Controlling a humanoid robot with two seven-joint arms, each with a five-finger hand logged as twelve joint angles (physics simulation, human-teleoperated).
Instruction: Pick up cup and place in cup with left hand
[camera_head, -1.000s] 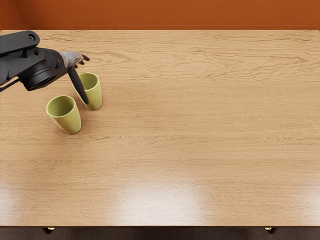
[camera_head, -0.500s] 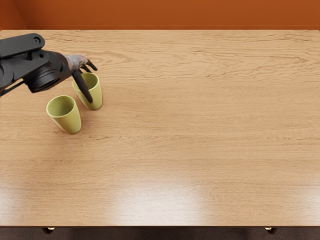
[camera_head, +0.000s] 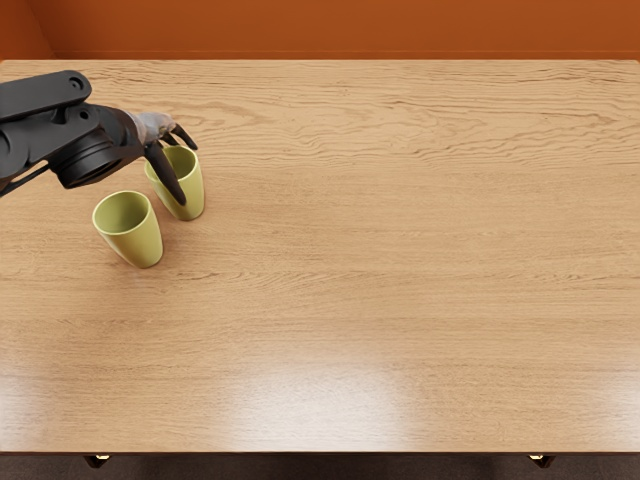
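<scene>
Near cup (camera_head: 142, 243): upright on table (camera_head: 400, 260), nine o'clock from its centre. Far cup (camera_head: 193, 188): upright, between one and two o'clock from the near one. My left hand (camera_head: 153, 126): at far cup's eleven o'clock, thumb and fingers apart; contact, I cannot tell.

There are two cups (camera_head: 135, 235), both yellow-green, and they share one table (camera_head: 380, 260). The robot shows one arm (camera_head: 45, 120) and, at its end, one hand (camera_head: 188, 175). Below the table's near edge there are two small metal fittings (camera_head: 541, 460), which makes one pair of those as well.
</scene>
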